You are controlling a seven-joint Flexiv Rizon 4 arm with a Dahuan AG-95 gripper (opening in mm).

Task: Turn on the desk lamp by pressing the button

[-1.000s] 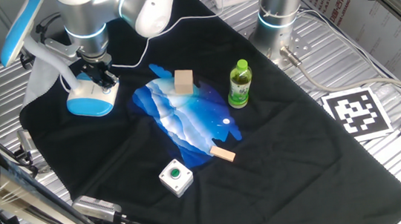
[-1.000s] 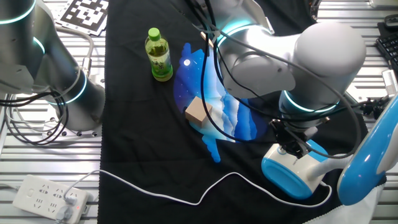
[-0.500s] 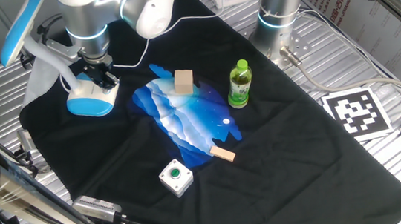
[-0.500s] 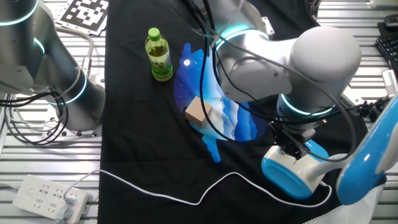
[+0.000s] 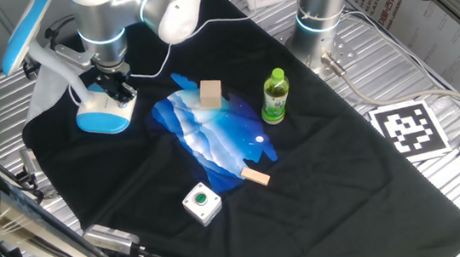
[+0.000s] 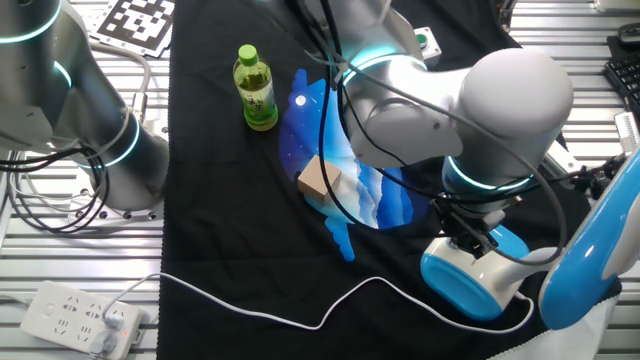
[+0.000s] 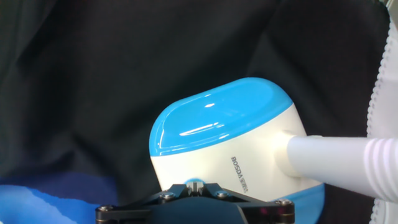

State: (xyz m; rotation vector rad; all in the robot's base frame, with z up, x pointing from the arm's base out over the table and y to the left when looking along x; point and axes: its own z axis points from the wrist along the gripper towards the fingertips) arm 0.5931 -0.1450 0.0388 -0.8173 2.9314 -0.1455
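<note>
The desk lamp stands at the black cloth's edge. Its blue-white oval base (image 5: 102,116) also shows in the other fixed view (image 6: 470,282) and fills the hand view (image 7: 224,134). The white neck (image 7: 348,158) leaves it to the right, and the long blue head (image 5: 27,30) hangs above. My gripper (image 5: 117,91) points straight down onto the white top of the base (image 6: 470,240). In the hand view its fingertips (image 7: 196,184) meet, shut, right at the base's surface. The button is hidden under the fingertips.
On the cloth are a green bottle (image 5: 274,96), a wooden block (image 5: 210,93), a small wooden piece (image 5: 255,175) and a green button on a white box (image 5: 201,202). A white cable (image 6: 300,322) and a power strip (image 6: 80,318) lie nearby. A second arm's base (image 5: 321,16) stands behind.
The gripper stays on the lamp base. The arm's body above it has shifted a little, and the lamp head has moved slightly.
</note>
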